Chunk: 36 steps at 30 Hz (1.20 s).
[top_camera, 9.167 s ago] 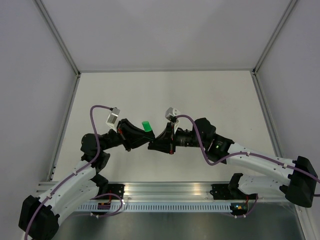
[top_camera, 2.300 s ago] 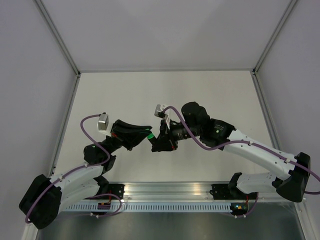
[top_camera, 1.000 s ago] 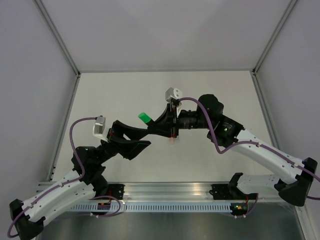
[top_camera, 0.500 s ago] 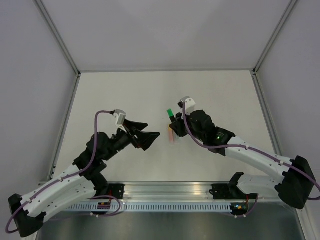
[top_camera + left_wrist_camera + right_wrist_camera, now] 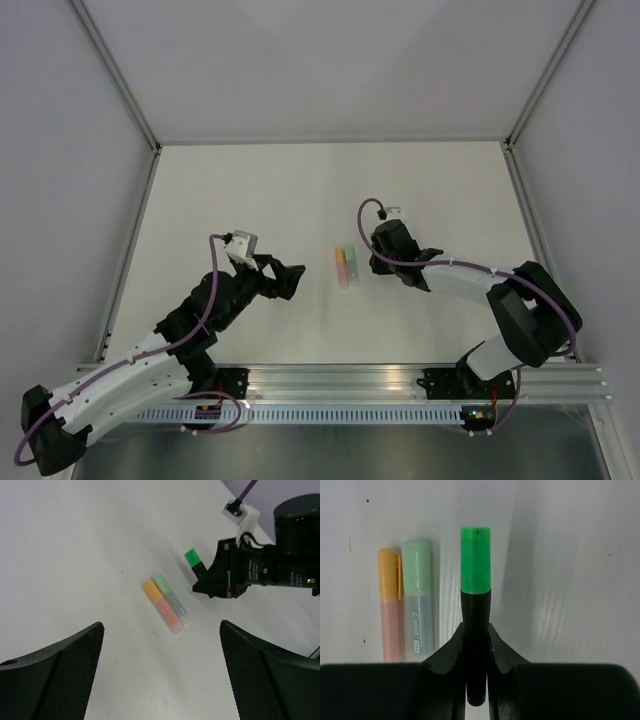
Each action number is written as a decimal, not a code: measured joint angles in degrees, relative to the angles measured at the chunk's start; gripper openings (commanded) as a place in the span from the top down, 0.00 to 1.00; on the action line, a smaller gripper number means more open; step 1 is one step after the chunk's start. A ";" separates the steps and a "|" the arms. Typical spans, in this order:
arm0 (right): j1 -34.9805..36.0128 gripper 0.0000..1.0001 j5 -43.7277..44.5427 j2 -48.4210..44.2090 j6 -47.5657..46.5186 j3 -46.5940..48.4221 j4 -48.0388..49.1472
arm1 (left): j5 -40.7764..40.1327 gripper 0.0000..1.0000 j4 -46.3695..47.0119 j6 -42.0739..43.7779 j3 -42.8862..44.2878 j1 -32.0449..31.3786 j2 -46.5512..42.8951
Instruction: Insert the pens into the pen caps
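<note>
My right gripper [image 5: 476,630] is shut on the dark pen [image 5: 476,610], whose bright green cap [image 5: 475,560] sticks out past the fingertips. To its left on the table lie the mint pen [image 5: 416,625] with its pale green cap [image 5: 416,565] on and the orange pen [image 5: 390,630] with its orange cap [image 5: 388,572] on, side by side and parallel to the held pen. In the top view the pair [image 5: 345,266] lies just left of my right gripper [image 5: 374,262]. My left gripper [image 5: 285,280] stands wide open and holds nothing, well left of the pens [image 5: 167,602].
The white table [image 5: 250,190] is walled in by grey panels with a metal frame. The arms' mounting rail [image 5: 340,385] runs along the near edge. My right arm's wrist [image 5: 270,570] fills the upper right of the left wrist view.
My left gripper has opened, let go and drawn back left toward its base. My right gripper has carried the capped dark pen down beside the two lying pens.
</note>
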 measured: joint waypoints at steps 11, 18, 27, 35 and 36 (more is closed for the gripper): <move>-0.13 0.80 -5.64 3.78 2.47 -0.68 3.43 | -2.29 0.00 -0.11 0.57 -0.37 0.00 1.18; -0.13 0.62 -8.74 4.68 5.46 -1.53 4.83 | -2.60 0.00 -0.13 0.70 -0.37 0.00 1.62; -0.13 0.56 -8.96 3.39 6.80 -2.34 4.48 | -3.02 0.00 -0.13 0.92 -0.37 0.00 1.62; -0.13 0.02 -5.95 -5.81 5.11 0.11 -3.02 | -2.95 0.00 -0.11 1.99 -0.37 0.00 2.38; -0.13 0.02 -5.46 -8.04 4.66 0.55 -3.67 | -2.93 0.00 -0.11 2.14 -0.37 0.00 2.49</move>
